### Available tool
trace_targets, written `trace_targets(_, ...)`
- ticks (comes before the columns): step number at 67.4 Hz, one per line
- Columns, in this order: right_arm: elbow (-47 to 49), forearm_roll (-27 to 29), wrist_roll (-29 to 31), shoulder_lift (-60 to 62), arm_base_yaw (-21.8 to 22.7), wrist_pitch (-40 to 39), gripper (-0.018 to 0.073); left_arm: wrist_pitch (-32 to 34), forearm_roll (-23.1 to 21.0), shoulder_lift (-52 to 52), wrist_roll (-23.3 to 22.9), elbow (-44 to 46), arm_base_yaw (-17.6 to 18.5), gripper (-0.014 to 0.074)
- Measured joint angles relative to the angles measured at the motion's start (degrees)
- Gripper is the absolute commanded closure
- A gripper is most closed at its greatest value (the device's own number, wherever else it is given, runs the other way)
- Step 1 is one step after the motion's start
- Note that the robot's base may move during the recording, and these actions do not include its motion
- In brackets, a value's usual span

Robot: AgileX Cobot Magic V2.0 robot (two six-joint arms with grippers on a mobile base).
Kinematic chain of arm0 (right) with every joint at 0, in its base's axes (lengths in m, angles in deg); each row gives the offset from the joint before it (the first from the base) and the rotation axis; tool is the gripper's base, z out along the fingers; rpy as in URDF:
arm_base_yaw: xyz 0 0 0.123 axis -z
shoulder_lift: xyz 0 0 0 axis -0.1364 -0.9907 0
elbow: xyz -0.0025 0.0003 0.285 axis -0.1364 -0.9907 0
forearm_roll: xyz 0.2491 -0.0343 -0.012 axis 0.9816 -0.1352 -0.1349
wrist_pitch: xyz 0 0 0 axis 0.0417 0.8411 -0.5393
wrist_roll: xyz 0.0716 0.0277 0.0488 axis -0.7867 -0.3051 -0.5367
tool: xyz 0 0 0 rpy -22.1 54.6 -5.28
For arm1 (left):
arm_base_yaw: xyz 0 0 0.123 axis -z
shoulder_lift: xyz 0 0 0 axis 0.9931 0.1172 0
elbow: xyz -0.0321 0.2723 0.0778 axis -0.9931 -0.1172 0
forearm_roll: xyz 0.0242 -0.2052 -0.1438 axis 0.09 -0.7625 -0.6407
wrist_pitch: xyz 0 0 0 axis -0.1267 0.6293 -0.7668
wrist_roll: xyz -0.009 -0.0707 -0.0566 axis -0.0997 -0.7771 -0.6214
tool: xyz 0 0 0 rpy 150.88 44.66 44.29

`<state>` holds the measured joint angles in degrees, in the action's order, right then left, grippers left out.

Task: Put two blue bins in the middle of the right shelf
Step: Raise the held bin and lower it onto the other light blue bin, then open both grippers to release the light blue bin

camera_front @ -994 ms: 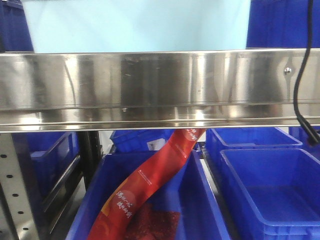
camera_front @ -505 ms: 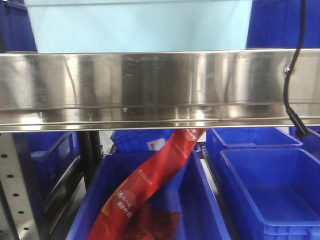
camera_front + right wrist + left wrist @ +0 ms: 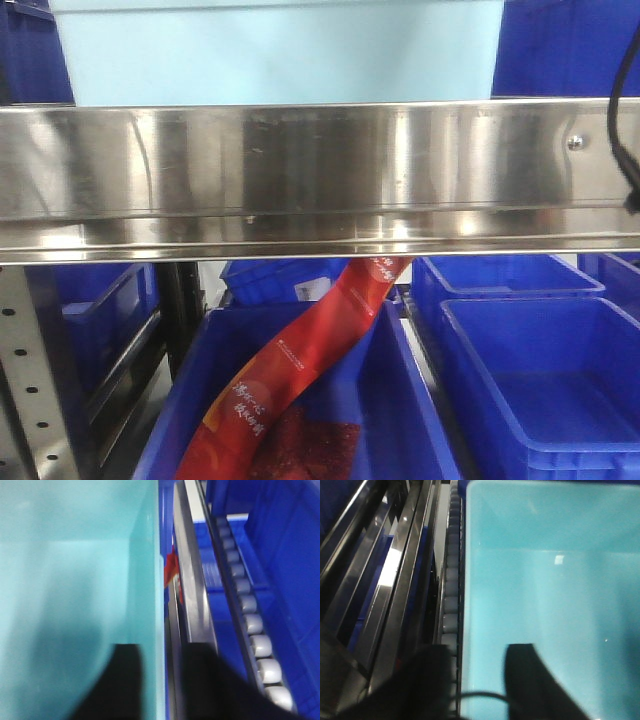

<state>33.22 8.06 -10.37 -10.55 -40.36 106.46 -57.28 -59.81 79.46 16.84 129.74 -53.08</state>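
**Ana:** Left wrist view first. The left gripper (image 3: 480, 680) has its two dark fingers straddling the left wall of the light blue bin (image 3: 550, 590), one finger (image 3: 427, 680) outside and the other inside. They sit on either side of the wall, but whether they press it I cannot tell.

**Ben:** And outside that wall?

**Ana:** A line of grey rollers (image 3: 451, 595) runs just beside it, from near to far, with steel shelf rails (image 3: 395, 575) farther left.

**Ben:** Right wrist?

**Ana:** Same story mirrored. The right gripper (image 3: 162, 680) has one finger (image 3: 122, 680) inside the bin's right wall and the other outside. Grip pressure unclear again. Right of it is a steel rail (image 3: 192, 585), then a roller track (image 3: 250, 620), then a dark blue bin (image 3: 285, 555).

**Ben:** Where does the front view put the light blue bin?

**Ana:** Above the wide steel shelf beam (image 3: 300, 175), top centre. Below the beam sit dark blue bins; the middle one (image 3: 410, 400) holds a red packet strip (image 3: 310, 360) leaning up and right. A black cable (image 3: 622, 130) hangs at the right edge.
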Motion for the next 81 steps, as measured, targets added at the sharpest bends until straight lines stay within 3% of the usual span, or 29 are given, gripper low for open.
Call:
trace_targets(4, 0.09, -0.14, 0.72, 0.46, 0.00, 0.00, 0.0729, -1.02, -0.12, -0.48, 0.23, 0.14, 0.00, 0.0705)
trace_targets(14, 0.09, 0.66, 1.99, 0.62, 0.00, 0.00, 0.0725, -2.65, -3.20, -0.72, 2.60, 0.24, 0.00, 0.0706)
trace_targets(18, -0.80, 1.00, 3.07, 1.53, 0.00, -1.03, 0.0725, -2.55, -6.74, -1.22, 6.20, 0.11, 0.00, 0.0706)
trace_targets(25, -6.30, 1.00, 3.93, 5.26, -0.11, -7.47, 0.0725, 1.65, -13.51, -3.98, 12.55, -2.76, 0.00, 0.0706)
trace_targets(33, -15.85, 1.00, 4.04, 11.00, -0.11, -18.65, 0.0725, 9.54, -17.18, -8.77, 14.78, -9.61, 0.02, 0.0706)
trace_targets(58, -48.45, -3.47, 4.12, 30.60, -0.11, -51.76, 0.0725, 38.62, -17.89, -29.08, 15.68, -40.71, 0.02, 0.0706)
trace_targets(66, -54.88, -4.09, 4.12, 35.51, -0.19, -54.90, 0.0725, 44.68, -17.78, -34.89, 15.68, -49.58, 0.02, 0.0706)
trace_targets(81, -59.98, -4.36, 4.12, 44.87, -0.19, -53.05, 0.0725, 45.73, -17.56, -44.29, 15.68, -55.96, 0.02, 0.0707)
